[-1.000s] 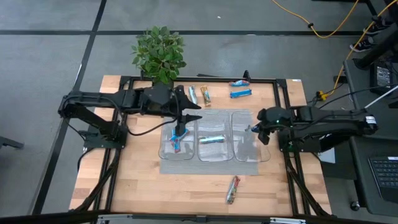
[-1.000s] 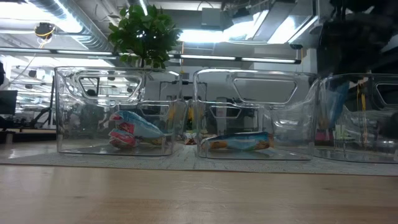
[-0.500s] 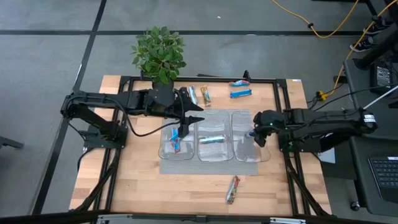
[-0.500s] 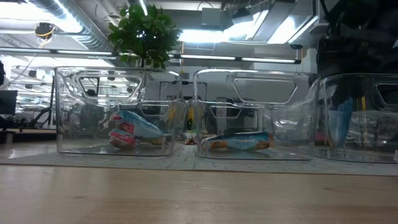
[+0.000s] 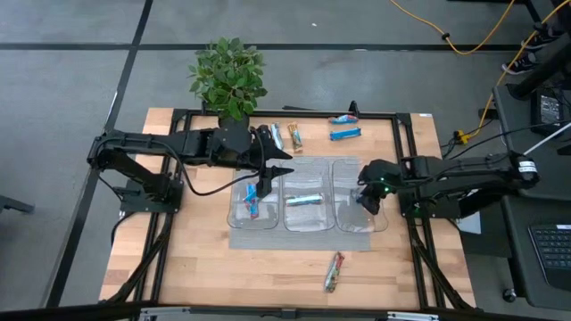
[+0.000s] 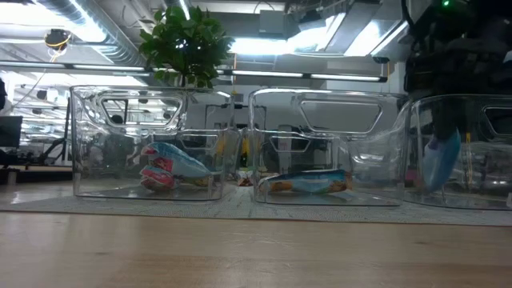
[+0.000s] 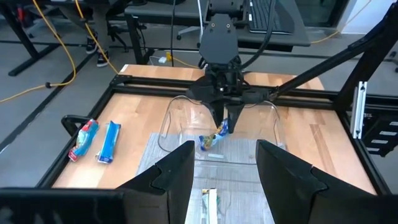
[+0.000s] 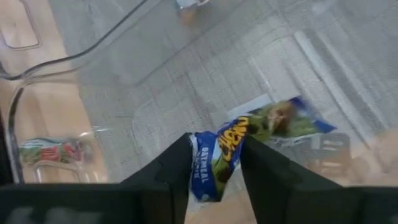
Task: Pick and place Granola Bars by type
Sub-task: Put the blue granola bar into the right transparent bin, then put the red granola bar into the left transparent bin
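right gripper [image 5: 366, 198]: mine, reaching down into the right-hand clear bin [image 5: 378, 223]. Fingers [image 8: 171, 180] part way apart, a blue oatmeal bar [image 8: 231, 151] between them; cannot tell whether they grip it or only flank it.
oatmeal bar: hangs near upright in that bin in the low view [image 6: 441, 160], lower end close to the bin floor.
left gripper [image 5: 268, 174]: mine too, over the 12 o'clock edge of the left bin [image 5: 234, 218]. Fingers [image 7: 168, 174] apart, nothing between them.
left bin: two red and blue bars [image 5: 252, 206] lying on the floor.
middle bin [image 5: 308, 225]: one silver-blue bar [image 5: 304, 199] lying flat.
bins: three clear tubs in a row on a grey mat [image 5: 268, 241], table centre.
loose bars, 12 o'clock of the bins: two blue ones [image 5: 344, 127] towards 1 o'clock, two more [image 5: 285, 135] just beside the left gripper's wrist.
loose bar, 6 o'clock: one red and green bar [image 5: 334, 270] on bare wood near the front edge, well apart from the bins.
potted plant [image 5: 228, 78]: at the table's 12 o'clock edge, left of centre.
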